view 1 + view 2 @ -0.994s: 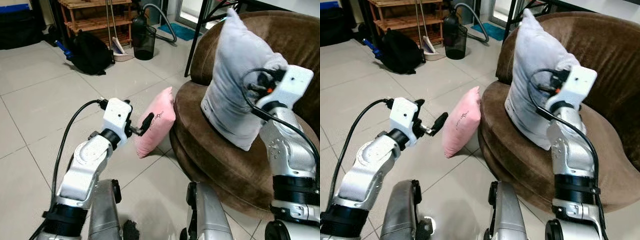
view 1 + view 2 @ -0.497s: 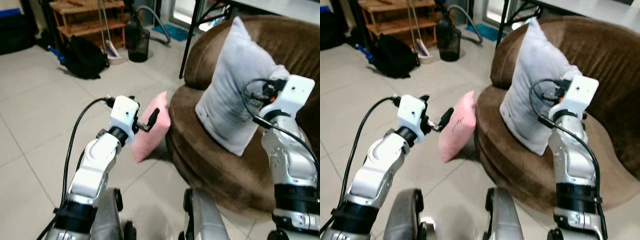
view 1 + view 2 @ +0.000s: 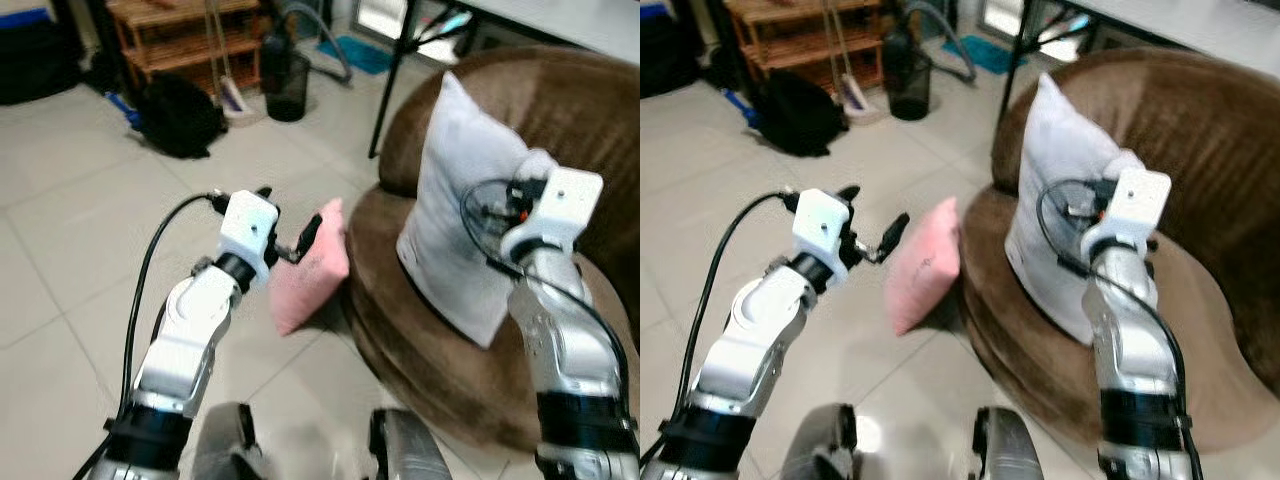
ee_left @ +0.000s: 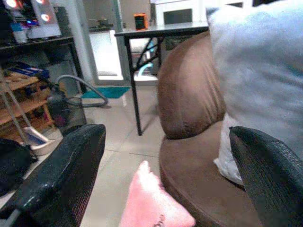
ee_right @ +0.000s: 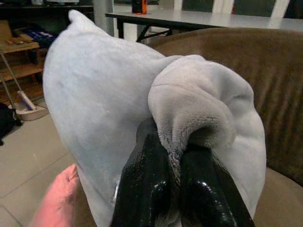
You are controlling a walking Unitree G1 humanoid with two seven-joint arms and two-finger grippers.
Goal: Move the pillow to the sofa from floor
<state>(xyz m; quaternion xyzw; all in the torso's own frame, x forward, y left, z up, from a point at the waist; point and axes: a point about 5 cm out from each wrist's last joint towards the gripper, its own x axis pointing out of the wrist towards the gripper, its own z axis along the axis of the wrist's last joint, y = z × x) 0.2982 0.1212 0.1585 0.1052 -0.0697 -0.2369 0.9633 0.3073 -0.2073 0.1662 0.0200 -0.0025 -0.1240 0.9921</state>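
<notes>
The right gripper [image 5: 173,175] is pinched tight on a bunched corner of the large pale grey fabric pillow [image 3: 460,225], which stands upright on the seat of the round brown plush sofa [image 3: 590,130] at the right of the head views, its lower edge resting on the cushion and its back leaning toward the sofa's backrest. In the right wrist view the two black fingers [image 5: 142,184] press together with a fold of the grey fabric squeezed between them. The left gripper [image 3: 290,240], in the middle of the left eye view, is spread wide, its two black fingers [image 4: 61,172] well apart, and it is held in the air just beside the small pink fabric pillow [image 3: 310,270]. That pink pillow stands on the pale tiled floor [image 3: 70,260], leaning against the front edge of the sofa. In the upper left of the frame a black backpack [image 3: 180,115] lies on the tiles near a wooden slatted shelf rack [image 3: 185,40], and a dark bin [image 3: 285,85] with a grey vacuum hose [image 3: 325,45] stands just beside the rack. A black metal table leg [image 3: 390,75] rises behind the sofa at the top centre.
</notes>
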